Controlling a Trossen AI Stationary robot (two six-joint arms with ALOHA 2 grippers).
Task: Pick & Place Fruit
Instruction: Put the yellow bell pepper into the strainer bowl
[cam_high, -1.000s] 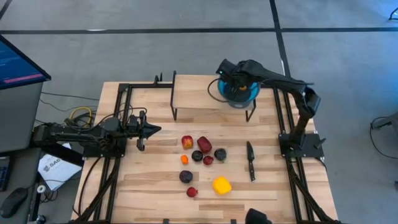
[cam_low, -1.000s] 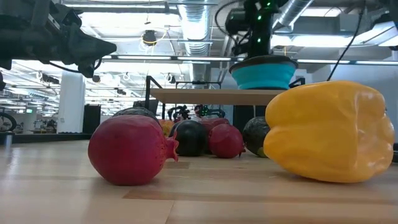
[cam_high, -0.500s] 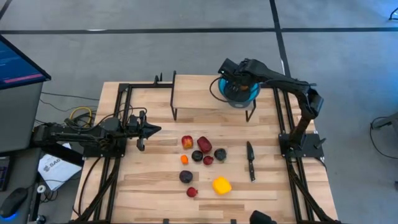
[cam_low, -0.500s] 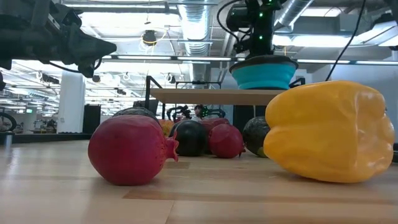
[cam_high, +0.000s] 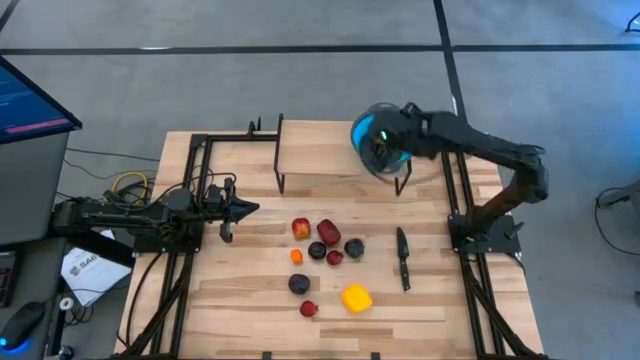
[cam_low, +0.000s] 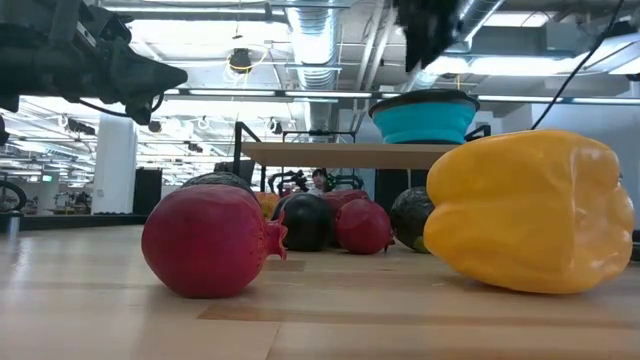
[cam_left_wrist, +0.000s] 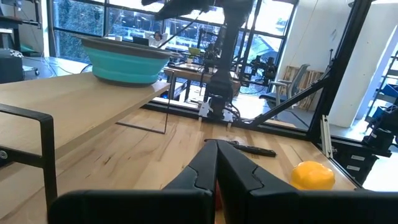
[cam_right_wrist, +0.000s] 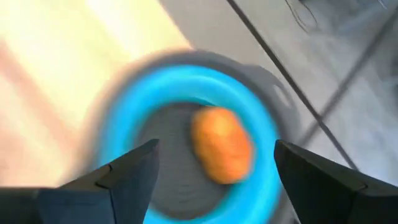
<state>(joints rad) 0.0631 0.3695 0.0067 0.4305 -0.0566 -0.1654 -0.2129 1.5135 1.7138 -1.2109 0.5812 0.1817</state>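
- High view shows us the right gripper (cam_high: 378, 150) above the blue bowl (cam_high: 362, 133) on the raised shelf (cam_high: 310, 150).
- Its wrist view gives us fingers (cam_right_wrist: 124, 171) spread wide, holding nothing, with an orange fruit (cam_right_wrist: 221, 145) lying in the bowl.
- We see the left gripper (cam_high: 245, 208) pressed shut, waiting over the table's (cam_high: 240, 290) left side.
- We count nine fruits (cam_high: 328, 232) clustered on the table's middle, a knife (cam_high: 403, 257) just right of them.
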